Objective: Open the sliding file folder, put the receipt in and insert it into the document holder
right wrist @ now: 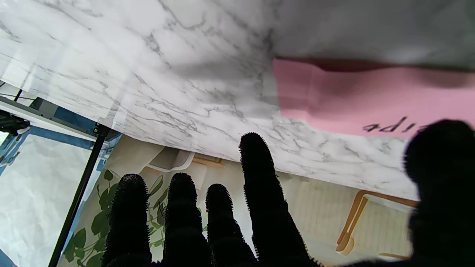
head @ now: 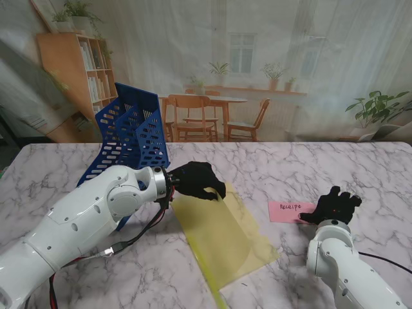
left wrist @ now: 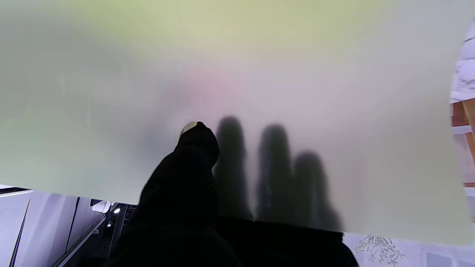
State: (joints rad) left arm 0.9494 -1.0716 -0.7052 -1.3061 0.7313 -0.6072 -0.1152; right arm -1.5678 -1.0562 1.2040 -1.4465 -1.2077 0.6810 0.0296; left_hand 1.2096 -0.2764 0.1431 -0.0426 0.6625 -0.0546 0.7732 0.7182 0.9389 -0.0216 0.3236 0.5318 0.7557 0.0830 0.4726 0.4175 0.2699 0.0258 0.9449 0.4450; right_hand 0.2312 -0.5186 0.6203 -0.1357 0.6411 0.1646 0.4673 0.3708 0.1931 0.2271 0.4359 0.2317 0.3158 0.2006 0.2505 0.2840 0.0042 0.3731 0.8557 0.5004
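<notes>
- The left hand [head: 198, 181] grips the far right corner of the yellow sliding file folder [head: 225, 239]; in the left wrist view the thumb [left wrist: 193, 163] lies on one side of the translucent sheet and three fingers show as shadows behind it, so it is pinching the top flap, probably to lift it and open a mouth for the slip
- The right hand [head: 333, 206] hovers with fingers spread over the right end of the pink receipt [head: 291, 211], grasping nothing, seemingly poised to pick it up
- The receipt lies flat on the marble table [head: 360, 167], right of the folder and apart from it
- The blue document holder [head: 132, 132] stands at the far left, behind the left arm
- Bare marble lies between receipt and folder, leaving open room for the transfer; the folder's near corner sits close to the table's near edge
</notes>
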